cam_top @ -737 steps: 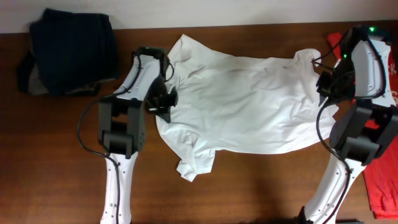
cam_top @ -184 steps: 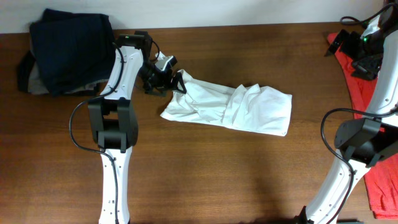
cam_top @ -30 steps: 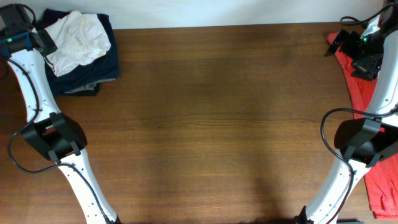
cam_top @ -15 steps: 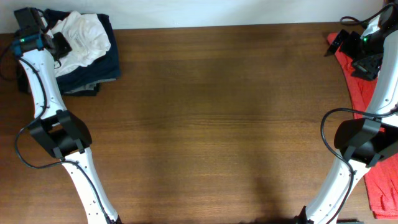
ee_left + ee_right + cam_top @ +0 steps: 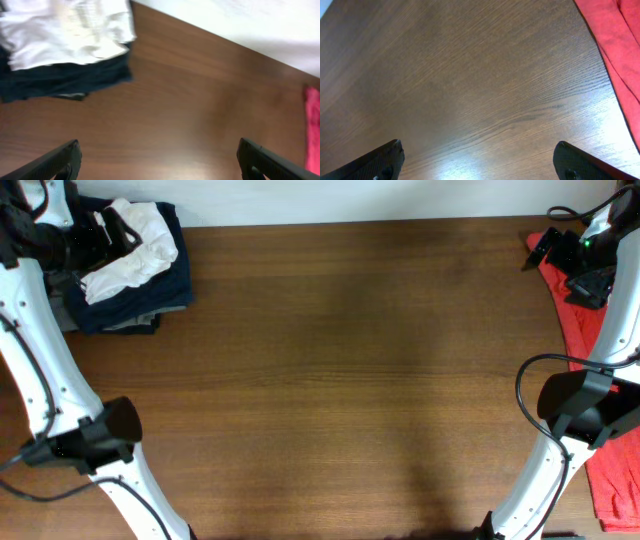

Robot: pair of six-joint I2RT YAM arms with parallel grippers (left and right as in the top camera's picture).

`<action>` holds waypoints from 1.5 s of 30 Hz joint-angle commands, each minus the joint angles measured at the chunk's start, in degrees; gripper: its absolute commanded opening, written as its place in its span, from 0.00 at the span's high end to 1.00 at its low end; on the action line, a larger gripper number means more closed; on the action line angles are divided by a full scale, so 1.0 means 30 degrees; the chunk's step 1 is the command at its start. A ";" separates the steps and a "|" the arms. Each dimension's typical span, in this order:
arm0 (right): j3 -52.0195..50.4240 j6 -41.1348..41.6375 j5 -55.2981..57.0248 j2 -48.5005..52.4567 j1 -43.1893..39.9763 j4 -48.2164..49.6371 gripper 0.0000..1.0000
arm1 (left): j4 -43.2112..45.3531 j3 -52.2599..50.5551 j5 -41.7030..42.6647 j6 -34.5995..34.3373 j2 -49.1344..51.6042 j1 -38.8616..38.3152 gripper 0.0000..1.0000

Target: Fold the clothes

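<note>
White T-shirt (image 5: 135,242) lies folded atop a stack of dark navy garments (image 5: 150,300) at the wooden table's (image 5: 350,380) far left corner. Left gripper (image 5: 157,155) hovers close by, fingers spread wide, holding nothing. Right gripper (image 5: 477,155), likewise spread, hangs beside a red T-shirt (image 5: 615,45).

T-shirt (image 5: 130,242) atop folded garments (image 5: 150,302), table (image 5: 350,380) far-left corner

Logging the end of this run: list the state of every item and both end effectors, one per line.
Dark clothes: folded, stacked at the far left corner of the table.
White T-shirt: loosely folded, lying on top of that stack.
Red shirt: unfolded, lying at the right edge.
Left end effector: open, empty.
Right end effector: open, empty, above bare wood.
</note>
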 commanded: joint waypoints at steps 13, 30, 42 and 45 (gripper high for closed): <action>0.0175 -0.0189 0.0168 -0.0058 0.0080 -0.0102 0.01 | -0.0029 -1.6152 -0.3388 0.0954 -0.8196 -1.0994 0.01; 0.0175 -0.0189 0.0168 -0.0058 0.0080 -0.0102 0.01 | 1.9358 -3.7084 -0.4233 0.1960 -2.6068 -0.5661 0.01; 0.0175 -0.0189 0.0168 -0.0058 0.0080 -0.0109 0.02 | 3.2982 -5.2683 -0.4896 0.1960 -4.0676 -0.2827 0.01; 0.0175 -0.0189 0.0168 -0.0058 0.0080 -0.0102 0.01 | 3.4345 -5.4737 -0.5377 0.1800 -4.2162 -0.2871 0.01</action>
